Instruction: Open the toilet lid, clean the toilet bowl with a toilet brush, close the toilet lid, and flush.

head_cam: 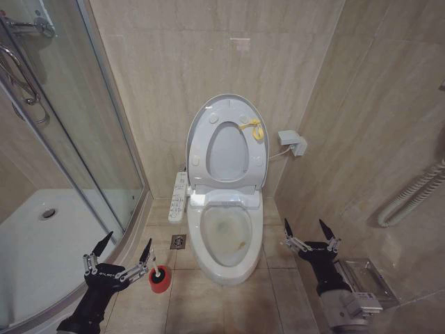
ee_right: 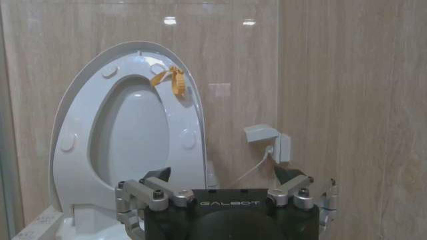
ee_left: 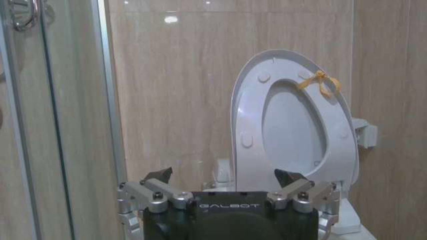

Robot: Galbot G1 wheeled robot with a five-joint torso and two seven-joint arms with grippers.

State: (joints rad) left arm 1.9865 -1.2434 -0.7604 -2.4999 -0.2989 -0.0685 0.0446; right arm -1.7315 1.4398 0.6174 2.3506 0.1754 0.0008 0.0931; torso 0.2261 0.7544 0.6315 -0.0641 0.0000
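Note:
The toilet lid stands upright against the back wall, with the white seat ring and its yellow tag raised against it. Below lies the toilet bowl, uncovered, its basin stained brownish. The toilet brush sits dark head down in a red cup on the floor left of the bowl. My left gripper hovers open just left of the cup. My right gripper is open to the right of the bowl. The left wrist view has the left gripper facing the lid; the right gripper faces the lid too.
A glass shower enclosure with a white tray fills the left. A control panel sticks out beside the bowl, near a floor drain. A wall socket box, a coiled hose and a metal holder are on the right.

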